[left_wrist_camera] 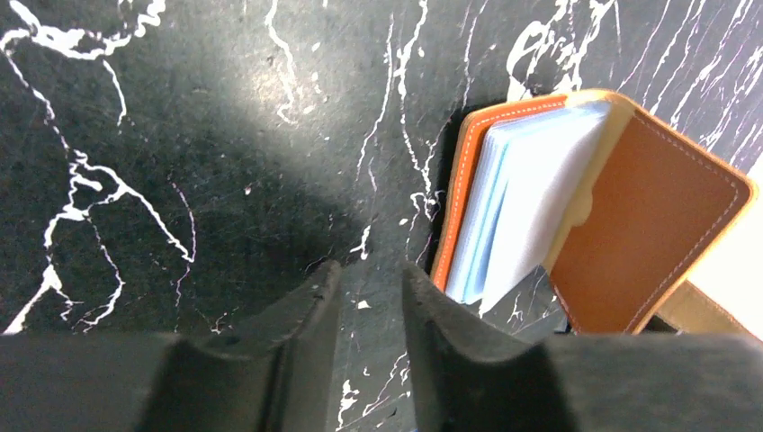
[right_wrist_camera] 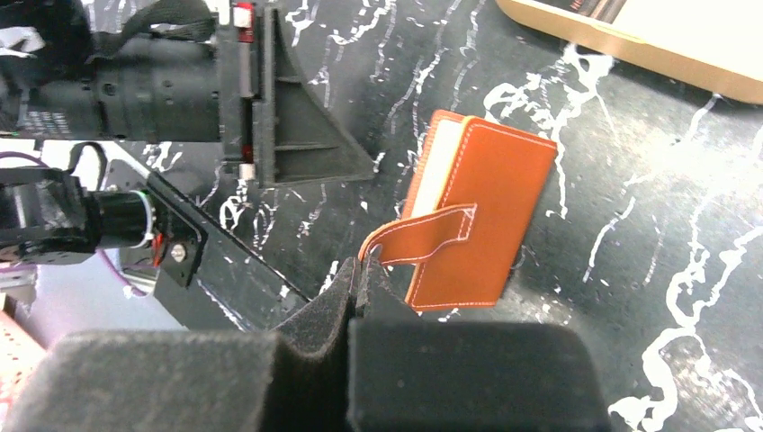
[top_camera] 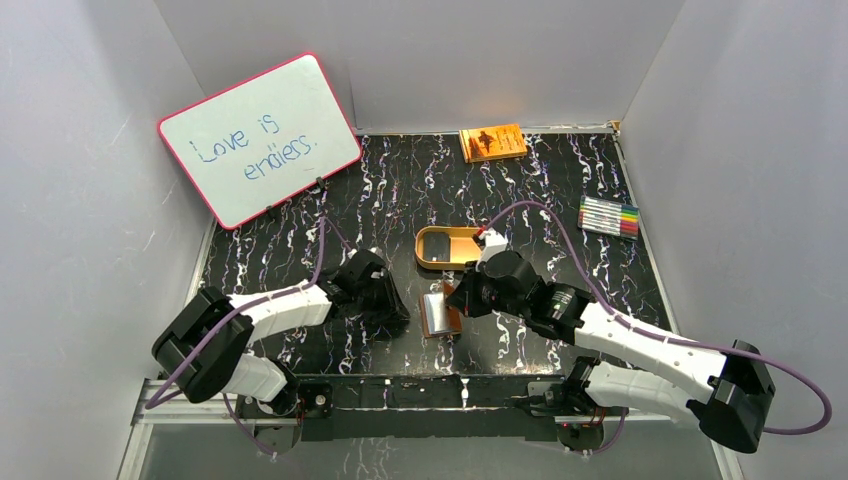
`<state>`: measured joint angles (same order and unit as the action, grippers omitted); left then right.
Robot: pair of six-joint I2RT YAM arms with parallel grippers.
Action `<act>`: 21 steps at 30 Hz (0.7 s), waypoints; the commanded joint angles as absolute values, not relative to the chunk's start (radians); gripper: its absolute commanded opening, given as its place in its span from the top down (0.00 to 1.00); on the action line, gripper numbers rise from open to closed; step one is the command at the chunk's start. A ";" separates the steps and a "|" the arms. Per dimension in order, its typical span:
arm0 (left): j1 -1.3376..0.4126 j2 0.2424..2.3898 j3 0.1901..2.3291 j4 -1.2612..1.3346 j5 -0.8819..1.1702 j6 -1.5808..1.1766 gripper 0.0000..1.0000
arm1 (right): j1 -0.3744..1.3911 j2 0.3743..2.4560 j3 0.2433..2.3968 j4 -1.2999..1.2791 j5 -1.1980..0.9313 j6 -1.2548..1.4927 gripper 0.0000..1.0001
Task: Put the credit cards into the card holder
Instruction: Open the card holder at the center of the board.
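Right wrist view: the right gripper (right_wrist_camera: 357,274) is clenched on the strap (right_wrist_camera: 423,232) of the wallet (right_wrist_camera: 481,216), probably to steady it on the table (left_wrist_camera: 180,135). The left gripper (left_wrist_camera: 369,270), its jaws narrowly parted and empty, waits beside the clear sleeves (left_wrist_camera: 531,207). The tray (top_camera: 445,265) crowds the far side, and there is open room to the right.

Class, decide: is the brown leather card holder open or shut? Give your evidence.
Partly open. The card holder shows its cover lifted off the pale sleeves; the right gripper pinches its strap.
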<state>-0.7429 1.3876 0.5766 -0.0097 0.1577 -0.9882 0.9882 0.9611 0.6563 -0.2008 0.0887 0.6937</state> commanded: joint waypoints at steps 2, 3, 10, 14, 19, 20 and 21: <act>-0.746 1.366 0.535 -0.032 0.121 -0.981 0.79 | 0.985 0.939 0.652 -0.274 0.181 0.730 1.00; -0.746 1.368 0.533 -0.032 0.119 -0.980 0.81 | 0.986 0.935 0.648 -0.287 0.197 0.739 1.00; -0.746 1.328 0.537 -0.031 0.101 -0.978 0.83 | 0.986 0.950 0.647 -0.534 0.365 0.853 1.00; -0.747 1.328 0.545 -0.037 0.100 -0.970 0.82 | 0.985 0.972 0.633 -0.616 0.404 0.903 1.00; -0.746 1.319 0.525 0.018 0.132 -0.981 0.74 | 0.986 1.000 0.621 -0.667 0.428 0.935 1.00; -0.746 1.314 0.518 0.045 0.145 -0.988 0.69 | 0.986 1.007 0.620 -0.678 0.433 0.943 1.00; -0.745 1.310 0.510 0.073 0.159 -0.995 0.63 | 0.984 1.017 0.621 -0.687 0.437 0.952 1.00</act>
